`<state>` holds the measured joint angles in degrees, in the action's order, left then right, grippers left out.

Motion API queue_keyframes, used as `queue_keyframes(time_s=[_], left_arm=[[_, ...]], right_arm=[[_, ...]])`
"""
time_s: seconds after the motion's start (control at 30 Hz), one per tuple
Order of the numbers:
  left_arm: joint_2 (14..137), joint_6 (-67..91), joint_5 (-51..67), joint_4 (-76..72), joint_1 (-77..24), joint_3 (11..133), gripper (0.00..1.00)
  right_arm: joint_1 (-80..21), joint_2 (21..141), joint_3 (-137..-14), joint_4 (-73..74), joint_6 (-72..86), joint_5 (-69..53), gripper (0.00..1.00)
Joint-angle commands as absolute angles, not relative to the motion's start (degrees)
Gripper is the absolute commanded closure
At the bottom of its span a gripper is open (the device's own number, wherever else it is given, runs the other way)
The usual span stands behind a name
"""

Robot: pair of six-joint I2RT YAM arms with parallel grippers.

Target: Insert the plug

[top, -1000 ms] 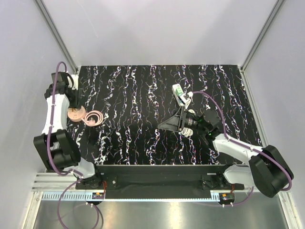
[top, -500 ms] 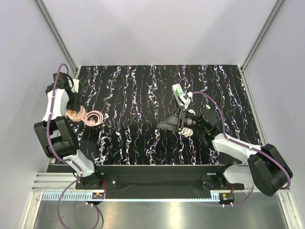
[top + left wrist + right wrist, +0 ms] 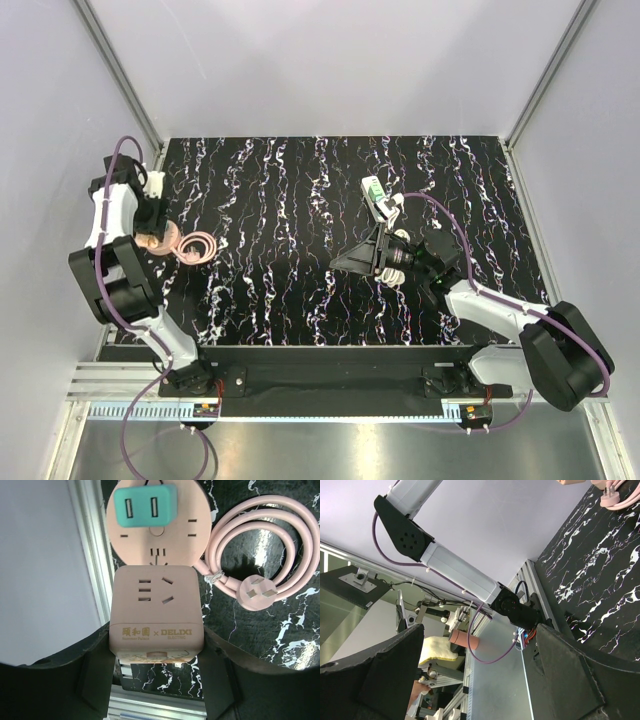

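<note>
So the left hand (image 3: pixel 156 656) is clamped on a pink cube (image 3: pixel 156 607) well apart from the plug (image 3: pixel 372 187), and the right hand (image 3: pixel 479 676) hangs spread wide, empty, far from it.

pink cube (image 3: pixel 155 611): 1 | round socket (image 3: pixel 192 525): 1 | teal block (image 3: pixel 145 506): 1 | pink cord (image 3: pixel 265 555): 1 | white strip (image 3: pixel 384 208): 1 | plug (image 3: pixel 372 186): 1

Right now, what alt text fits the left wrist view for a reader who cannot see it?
The left end effector grips a pink cube socket by its sides. Beyond it lies a round pink power strip carrying a teal adapter, with a coiled pink cord to its right on the black marbled table.
</note>
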<state>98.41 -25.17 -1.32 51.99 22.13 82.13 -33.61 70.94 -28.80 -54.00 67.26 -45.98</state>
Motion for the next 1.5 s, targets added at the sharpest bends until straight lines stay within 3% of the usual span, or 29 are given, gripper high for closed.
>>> queue_keyframes(time_s=[0.0, 1.47], left_arm=[[99.8, -26.2, 0.8, 52.7, 22.1, 85.9, 1.0], [115.8, -23.5, -12.1, 71.6, 18.1, 107.0, 1.0]], right_arm=[[-33.3, 70.7, -28.7, -54.8, 67.1, -45.4, 0.0], [-33.3, 70.0, -28.6, -54.8, 67.3, -45.6, 0.0]])
